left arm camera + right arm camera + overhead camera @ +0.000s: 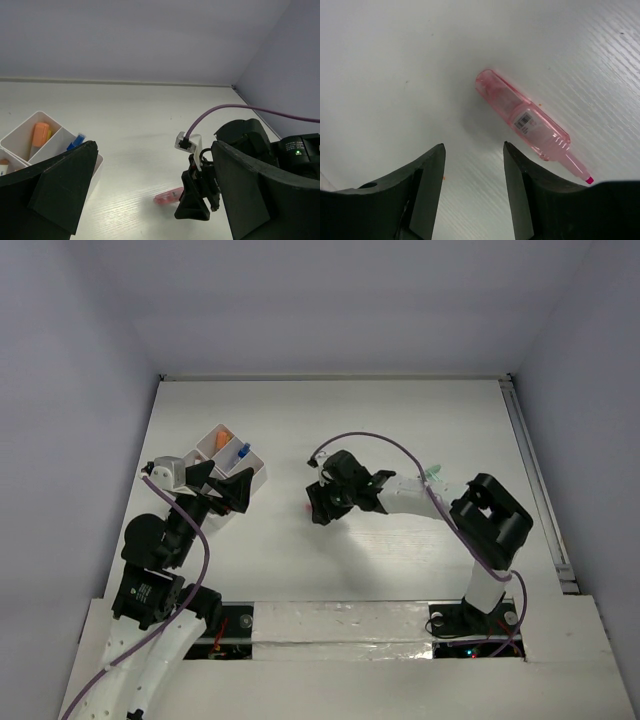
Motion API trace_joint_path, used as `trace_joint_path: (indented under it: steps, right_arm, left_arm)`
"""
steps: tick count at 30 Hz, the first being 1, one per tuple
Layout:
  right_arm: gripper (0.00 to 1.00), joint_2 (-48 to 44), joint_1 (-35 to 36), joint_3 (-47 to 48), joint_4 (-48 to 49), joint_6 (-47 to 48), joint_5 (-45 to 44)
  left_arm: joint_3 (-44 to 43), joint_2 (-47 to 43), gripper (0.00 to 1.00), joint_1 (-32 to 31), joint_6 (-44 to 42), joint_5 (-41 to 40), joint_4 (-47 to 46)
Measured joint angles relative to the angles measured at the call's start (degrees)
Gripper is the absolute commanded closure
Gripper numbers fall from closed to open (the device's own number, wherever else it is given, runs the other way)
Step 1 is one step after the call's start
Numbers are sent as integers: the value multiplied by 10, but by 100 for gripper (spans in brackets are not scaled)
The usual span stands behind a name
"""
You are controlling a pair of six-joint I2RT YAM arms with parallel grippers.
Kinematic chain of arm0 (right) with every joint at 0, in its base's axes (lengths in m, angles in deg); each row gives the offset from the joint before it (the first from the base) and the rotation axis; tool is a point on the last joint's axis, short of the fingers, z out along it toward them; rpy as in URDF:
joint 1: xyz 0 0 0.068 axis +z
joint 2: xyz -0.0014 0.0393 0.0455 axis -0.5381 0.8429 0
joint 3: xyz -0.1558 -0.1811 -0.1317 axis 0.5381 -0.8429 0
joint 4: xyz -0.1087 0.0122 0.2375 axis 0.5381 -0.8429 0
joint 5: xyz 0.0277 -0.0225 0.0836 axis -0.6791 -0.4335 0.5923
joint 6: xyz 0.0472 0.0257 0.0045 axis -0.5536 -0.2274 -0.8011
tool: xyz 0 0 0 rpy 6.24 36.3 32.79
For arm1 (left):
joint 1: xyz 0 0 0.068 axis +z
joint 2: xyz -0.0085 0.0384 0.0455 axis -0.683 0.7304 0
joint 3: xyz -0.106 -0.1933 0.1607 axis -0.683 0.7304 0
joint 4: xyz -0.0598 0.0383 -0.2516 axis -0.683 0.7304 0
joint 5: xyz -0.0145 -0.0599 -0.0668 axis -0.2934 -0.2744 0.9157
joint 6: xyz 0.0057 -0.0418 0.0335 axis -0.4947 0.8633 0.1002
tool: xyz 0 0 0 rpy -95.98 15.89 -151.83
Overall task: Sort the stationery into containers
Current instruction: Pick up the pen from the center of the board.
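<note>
Right arm (440, 502) reaching left, right gripper (474, 147) angled down over the table (395, 60), jaws parted and empty, pink highlighter (527, 120) flat just beside them, lying diagonally in the wrist view, tip toward lower right

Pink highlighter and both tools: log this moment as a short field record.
pink highlighter: lying flat on the table, not gripped, outside the tray
right tool: open, empty, over the table; the highlighter lies beside one finger, not between the two
left tool: open, empty, close to the tray
white tray: one compartment holds an orange piece, the next a blue-tipped item
</note>
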Motion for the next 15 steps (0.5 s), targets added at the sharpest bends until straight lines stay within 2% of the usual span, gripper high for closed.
trace_joint_path:
  steps: [3, 7, 10, 15]
  right_arm:
    - [45, 3, 0, 25, -26, 38, 31]
    - [35, 17, 0, 81, -54, 94, 51]
    - [30, 26, 0, 108, -56, 142, 49]
    - [30, 68, 0, 165, -80, 215, 25]
  left_arm:
    - [0, 0, 4, 0, 0, 0, 0]
    - [0, 0, 4, 0, 0, 0, 0]
    - [0, 0, 4, 0, 0, 0, 0]
    - [0, 0, 4, 0, 0, 1, 0]
